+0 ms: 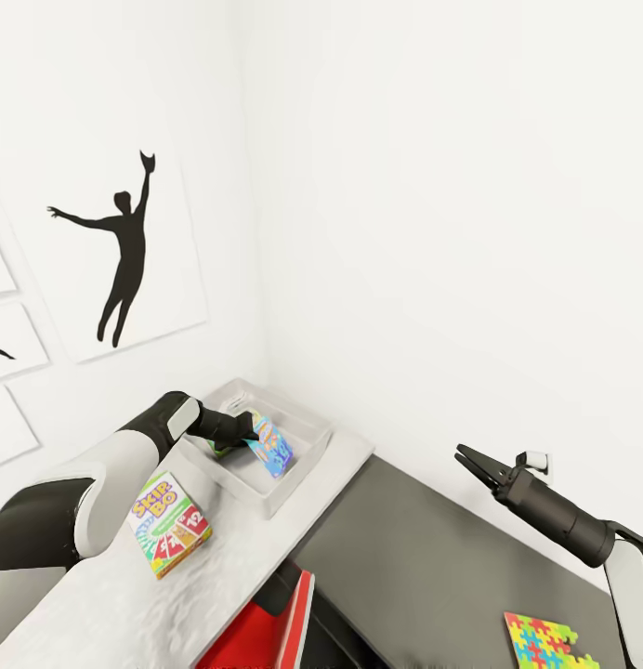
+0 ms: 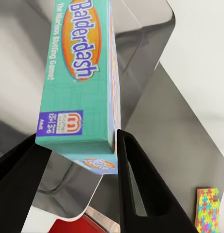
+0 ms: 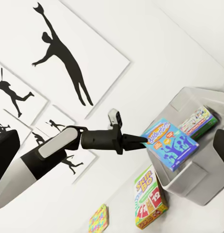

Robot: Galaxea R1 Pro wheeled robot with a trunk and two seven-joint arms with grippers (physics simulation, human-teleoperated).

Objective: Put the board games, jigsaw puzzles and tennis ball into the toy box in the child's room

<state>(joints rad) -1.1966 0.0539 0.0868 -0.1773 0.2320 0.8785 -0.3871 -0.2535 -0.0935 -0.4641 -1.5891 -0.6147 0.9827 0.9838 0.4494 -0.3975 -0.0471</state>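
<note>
Ahead, a pale grey-white table [image 1: 126, 595] runs into the corner of a white-walled room, with black silhouette pictures [image 1: 122, 246] of a reaching ball player on the wall to my left and a dark grey tabletop beyond the table's edge. On the table the light grey toy box [image 1: 298, 469] sits close to the corner. My left gripper [image 1: 255, 433] reaches over it, its fingers closed on the short end of the teal and blue Balderdash board game [image 1: 273, 446], which hangs tilted partly inside the bin (the left wrist view shows the box's printed side [image 2: 80, 73] pinched between my two dark fingers [image 2: 141, 189]). In the right wrist view another printed game box [image 3: 198, 120] already lies inside the bin, behind the one I hold. The SKIP-BO board game [image 1: 170, 523] lies flat on the table just beside the toy box and next to my left forearm. A jigsaw puzzle [image 1: 544, 641] lies on the dark tabletop to the right, and something red [image 1: 266, 632] shows below the table's edge. My right gripper [image 1: 472, 462] hovers in the air well apart from the table, its fingers wide open and empty.
</note>
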